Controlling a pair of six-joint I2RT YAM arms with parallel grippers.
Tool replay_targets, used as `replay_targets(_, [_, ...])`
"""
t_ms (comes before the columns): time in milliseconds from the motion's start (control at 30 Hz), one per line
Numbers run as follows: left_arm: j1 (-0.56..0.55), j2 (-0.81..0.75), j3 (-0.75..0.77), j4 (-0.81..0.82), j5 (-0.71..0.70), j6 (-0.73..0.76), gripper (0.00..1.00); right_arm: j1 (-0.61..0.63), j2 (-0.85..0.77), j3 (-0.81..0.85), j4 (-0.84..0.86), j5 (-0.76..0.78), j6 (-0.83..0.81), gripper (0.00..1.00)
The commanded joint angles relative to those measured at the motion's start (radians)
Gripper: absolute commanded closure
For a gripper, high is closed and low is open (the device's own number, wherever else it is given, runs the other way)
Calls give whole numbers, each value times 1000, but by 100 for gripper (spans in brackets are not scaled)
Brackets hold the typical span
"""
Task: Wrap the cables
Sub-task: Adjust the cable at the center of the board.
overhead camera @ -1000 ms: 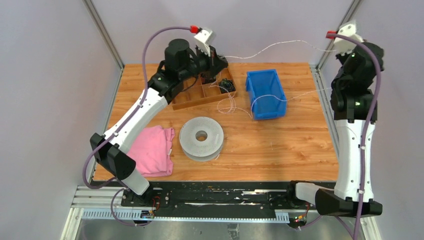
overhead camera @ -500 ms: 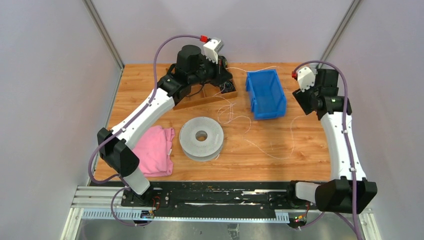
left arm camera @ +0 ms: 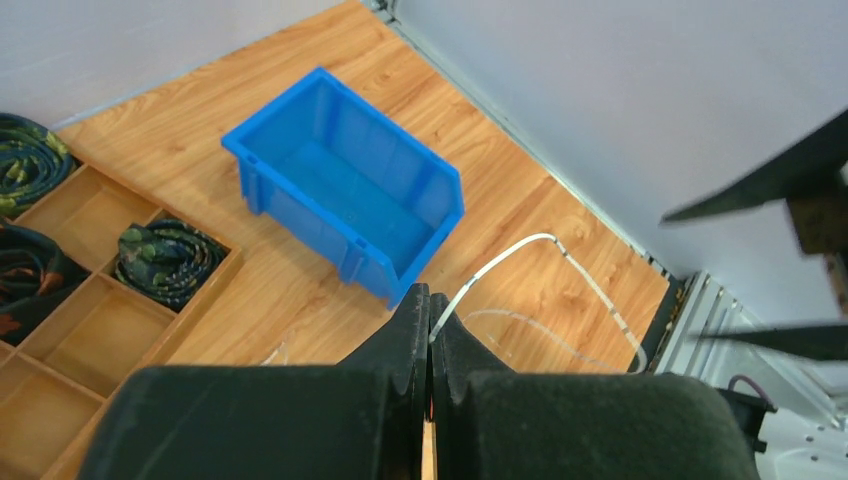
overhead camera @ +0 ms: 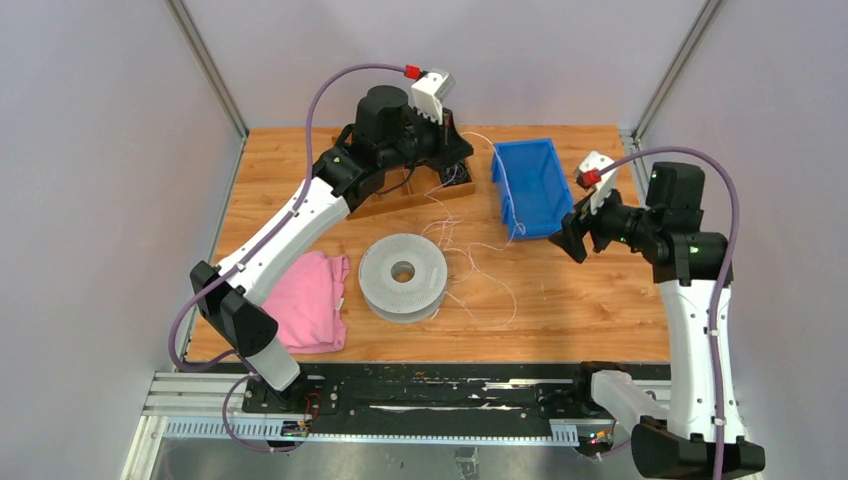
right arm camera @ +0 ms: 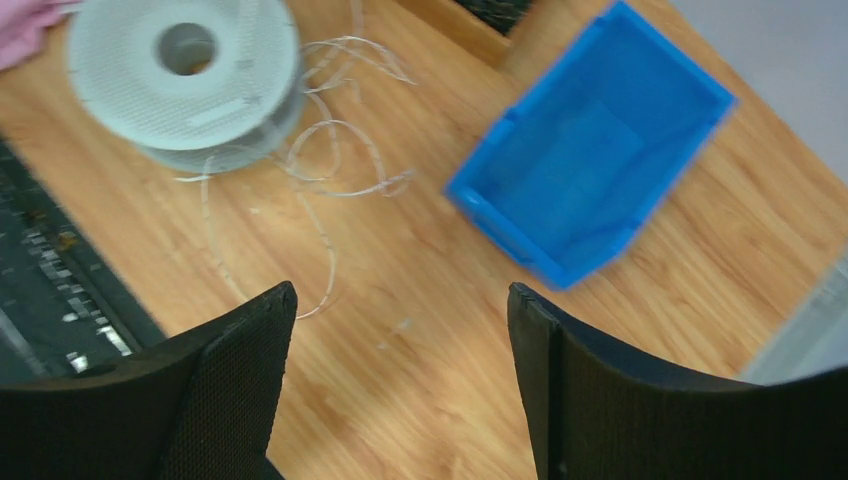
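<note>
- Progress: early stage, in my judgement. No tidy coil or finished wrap is visible anywhere.
- Position of cable [left arm camera: 545, 238]: it lies in loose, tangled loops on the worktop [overhead camera: 600, 300] just left of the bin [left arm camera: 320, 225], between bin and spool [overhead camera: 380, 270]. One strand rises to the left tool [left arm camera: 428, 300].
- State of left tool: it is closed tight with the cable pinched between its tips. It is held behind and left of the bin.
- State of right tool [right arm camera: 400, 330]: it is spread wide and holds nothing. It is beside the bin's near right corner, facing the loops.
- Done: one strand is secured.
- Outstanding: gathering the slack and forming even turns. Whether any turns already sit on the spool cannot be told.
</note>
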Motion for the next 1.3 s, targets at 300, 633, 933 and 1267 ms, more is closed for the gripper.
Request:
replay_targets(300, [7, 73, 82, -48, -85, -68, 100, 545, 110, -454, 440, -145, 79, 28])
replay_targets(633, [39, 104, 106, -59, -59, -90, 100, 807, 324, -603, 843, 189, 317, 28])
replay_targets(933, [44, 90, 103, -53, -50, -90, 100, 854, 522, -524, 795, 270, 339, 45])
replay_targets(1267, [86, 41, 87, -45, -83, -28, 100, 821, 339, -472, 516, 590, 91, 99])
